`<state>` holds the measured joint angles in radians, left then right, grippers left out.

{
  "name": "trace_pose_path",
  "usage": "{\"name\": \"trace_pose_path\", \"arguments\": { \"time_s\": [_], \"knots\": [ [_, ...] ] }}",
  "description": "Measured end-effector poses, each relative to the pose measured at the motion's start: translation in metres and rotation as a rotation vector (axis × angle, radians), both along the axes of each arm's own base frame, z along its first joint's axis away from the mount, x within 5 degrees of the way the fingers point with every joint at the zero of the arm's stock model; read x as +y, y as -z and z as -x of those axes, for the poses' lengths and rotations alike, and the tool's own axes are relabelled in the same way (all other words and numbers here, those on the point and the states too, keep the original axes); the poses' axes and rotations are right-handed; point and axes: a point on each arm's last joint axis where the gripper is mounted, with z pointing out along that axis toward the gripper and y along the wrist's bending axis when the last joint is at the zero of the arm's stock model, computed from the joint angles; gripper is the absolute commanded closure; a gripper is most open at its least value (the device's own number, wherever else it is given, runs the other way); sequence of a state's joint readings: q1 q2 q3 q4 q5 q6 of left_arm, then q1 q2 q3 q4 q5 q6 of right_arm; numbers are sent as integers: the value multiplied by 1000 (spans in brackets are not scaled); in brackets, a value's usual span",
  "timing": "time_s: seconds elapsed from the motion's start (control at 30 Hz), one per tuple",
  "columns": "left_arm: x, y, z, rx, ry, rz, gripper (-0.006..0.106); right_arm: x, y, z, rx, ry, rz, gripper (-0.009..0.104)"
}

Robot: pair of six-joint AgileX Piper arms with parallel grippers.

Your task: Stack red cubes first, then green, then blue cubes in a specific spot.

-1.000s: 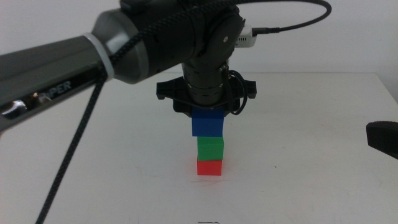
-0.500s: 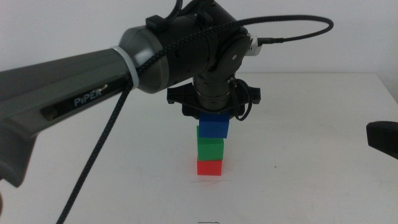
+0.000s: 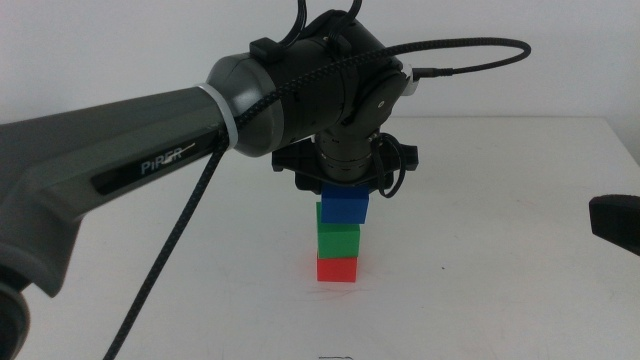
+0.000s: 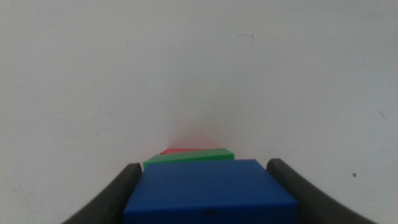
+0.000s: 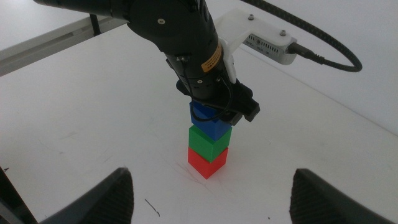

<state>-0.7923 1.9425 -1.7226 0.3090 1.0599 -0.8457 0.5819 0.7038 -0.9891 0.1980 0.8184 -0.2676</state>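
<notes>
The red cube (image 3: 337, 269) sits on the white table with the green cube (image 3: 338, 239) stacked on it. My left gripper (image 3: 344, 198) reaches down over the stack and is shut on the blue cube (image 3: 344, 208), which rests on or just above the green cube, shifted slightly right. In the left wrist view the blue cube (image 4: 208, 190) sits between both jaws, with edges of the green cube (image 4: 186, 157) and the red cube (image 4: 183, 150) showing below. The right wrist view shows the stack (image 5: 209, 146). My right gripper (image 5: 214, 199) is open and waits at the table's right edge (image 3: 615, 222).
The left arm's grey link (image 3: 150, 150) and black cable (image 3: 160, 260) cross the left half of the middle view. A thin grey mark (image 5: 149, 208) lies on the white tabletop (image 3: 500, 280) near the stack.
The left gripper has lowered the blue cube from a clear gap above the green cube down to just above it, and the arm has swung a little rightward. The right gripper has not moved.
</notes>
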Motion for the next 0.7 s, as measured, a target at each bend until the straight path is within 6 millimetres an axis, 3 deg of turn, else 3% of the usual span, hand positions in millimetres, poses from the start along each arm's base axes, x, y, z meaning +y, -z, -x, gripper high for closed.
{"name": "trace_pose_path", "arguments": {
  "time_s": [0.4, 0.7],
  "knots": [
    [1, 0, -1, -16, 2, -13, 88, 0, 0, 0, 0, 0, 0, 31],
    [-3, 11, -3, 12, 0, -23, 88, 0, 0, 0, 0, 0, 0, 31]
  ]
}}
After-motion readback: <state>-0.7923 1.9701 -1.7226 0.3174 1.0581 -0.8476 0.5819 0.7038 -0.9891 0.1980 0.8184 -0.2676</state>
